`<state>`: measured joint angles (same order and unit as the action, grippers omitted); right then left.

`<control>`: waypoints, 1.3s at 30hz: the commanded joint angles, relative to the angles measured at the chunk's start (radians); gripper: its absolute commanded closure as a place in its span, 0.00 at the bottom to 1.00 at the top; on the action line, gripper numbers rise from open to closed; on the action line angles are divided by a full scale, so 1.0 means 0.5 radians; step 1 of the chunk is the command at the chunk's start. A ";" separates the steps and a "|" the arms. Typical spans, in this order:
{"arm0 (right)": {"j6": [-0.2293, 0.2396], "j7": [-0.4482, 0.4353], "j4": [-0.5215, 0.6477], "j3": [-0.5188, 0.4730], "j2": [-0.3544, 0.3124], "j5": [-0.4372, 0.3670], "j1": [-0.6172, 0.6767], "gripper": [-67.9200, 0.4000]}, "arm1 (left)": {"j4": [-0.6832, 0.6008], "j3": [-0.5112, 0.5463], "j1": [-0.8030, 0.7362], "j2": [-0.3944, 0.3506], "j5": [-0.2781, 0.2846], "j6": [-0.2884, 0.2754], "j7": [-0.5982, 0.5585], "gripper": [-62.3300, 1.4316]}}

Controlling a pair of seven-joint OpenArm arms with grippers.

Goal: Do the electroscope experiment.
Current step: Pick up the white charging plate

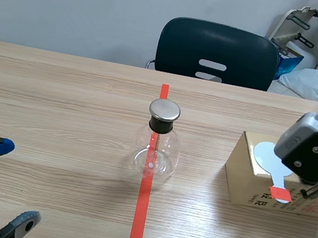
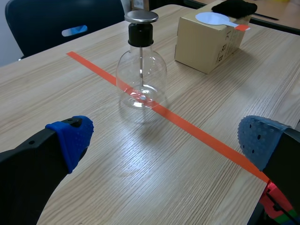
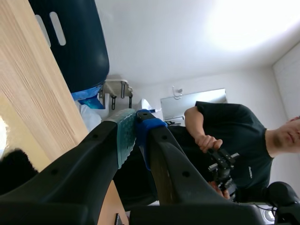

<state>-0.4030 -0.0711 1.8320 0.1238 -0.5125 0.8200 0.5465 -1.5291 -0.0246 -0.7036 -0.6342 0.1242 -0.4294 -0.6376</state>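
**Figure: start of the electroscope experiment.** The electroscope (image 1: pixel 153 149), a clear glass flask with a metal cap (image 1: pixel 165 109), is standing upright on the tape line (image 1: pixel 138 226) at the middle of the tabletop (image 1: pixel 56 107). A white disc paddle (image 1: pixel 266 155) with an orange-red handle (image 1: pixel 280 194) is lying on top of a cardboard box (image 1: pixel 246 184), well apart from the flask. The left hand (image 1: pixel 11 182) is hovering low near the tabletop's front edge with its fingers spread wide, holding nothing and pointing toward the flask. The right arm (image 1: pixel 317 147) is hanging above the box. Its hand (image 3: pixel 135 126) is tipped upward toward the room, pads pressed together on nothing. A person (image 3: pixel 234 126) is showing beyond it.

The step in hand is probably fetching the paddle. To do this well, the right hand needs turning downward and opening before it descends. It should grip the orange-red handle only and leave the white disc untouched. The paddle then goes to the metal cap. If the left hand is steadying the flask, it should be closing gently on the glass belly, clear of the cap.
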 commanded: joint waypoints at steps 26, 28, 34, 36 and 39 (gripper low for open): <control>0.163 -0.063 -0.124 0.238 0.417 0.410 0.145 0.81 | -0.017 0.009 0.002 0.010 0.026 -0.004 -0.036 0.00; 0.163 -0.063 -0.145 0.256 0.417 0.433 0.173 0.72 | -0.017 0.009 0.002 0.010 0.026 -0.004 -0.035 0.00; 0.108 -0.063 -0.318 0.292 0.417 0.449 0.204 0.52 | -0.017 0.009 0.002 0.010 0.026 -0.004 -0.036 0.00; 0.089 -0.063 -0.404 0.296 0.430 0.455 0.204 0.39 | -0.017 0.009 0.002 0.010 0.026 -0.004 -0.036 0.00; 0.068 -0.033 -0.528 0.295 0.455 0.509 0.204 0.12 | -0.017 0.009 0.002 0.010 0.026 -0.004 -0.035 0.00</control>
<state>-0.3515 -0.0883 1.5593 0.2737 -0.2867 1.0706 0.6491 -1.5288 -0.0246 -0.7036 -0.6342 0.1242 -0.4294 -0.6376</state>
